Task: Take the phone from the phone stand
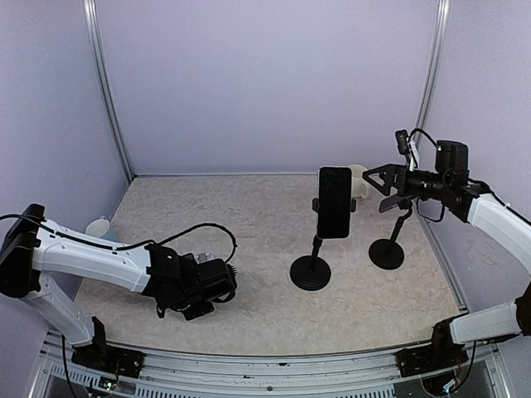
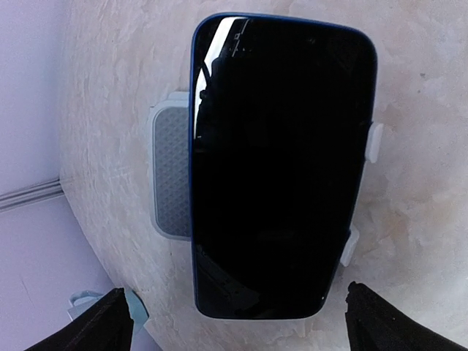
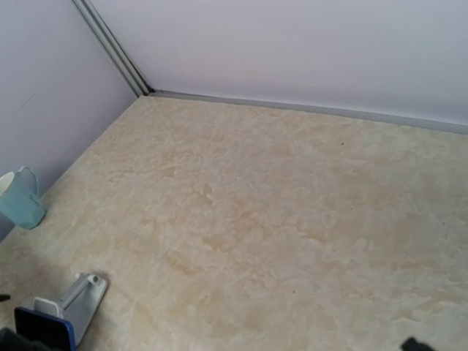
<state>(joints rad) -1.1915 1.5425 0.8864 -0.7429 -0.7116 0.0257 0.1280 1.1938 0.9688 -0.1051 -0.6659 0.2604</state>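
In the left wrist view a dark phone point(image 2: 281, 161) with a blue edge lies face up across a white holder with a grey pad point(image 2: 170, 175). My left gripper point(image 2: 245, 325) is open just above it, its black fingertips point(image 2: 102, 322) wide of the phone's lower end. In the top view this gripper point(image 1: 217, 286) sits low over the table and hides that phone. Another black phone point(image 1: 334, 201) stands upright, clamped in a black stand point(image 1: 310, 273). My right gripper point(image 1: 380, 184) is open and empty, right of that phone. The blue-edged phone point(image 3: 44, 329) and its silver holder point(image 3: 82, 294) show in the right wrist view.
A second black stand point(image 1: 387, 249) without a phone stands below my right gripper. A teal cup point(image 1: 98, 226) sits by the left wall, also seen in both wrist views point(image 2: 88, 303) point(image 3: 18, 199). A white cup point(image 1: 358, 176) is behind the upright phone.
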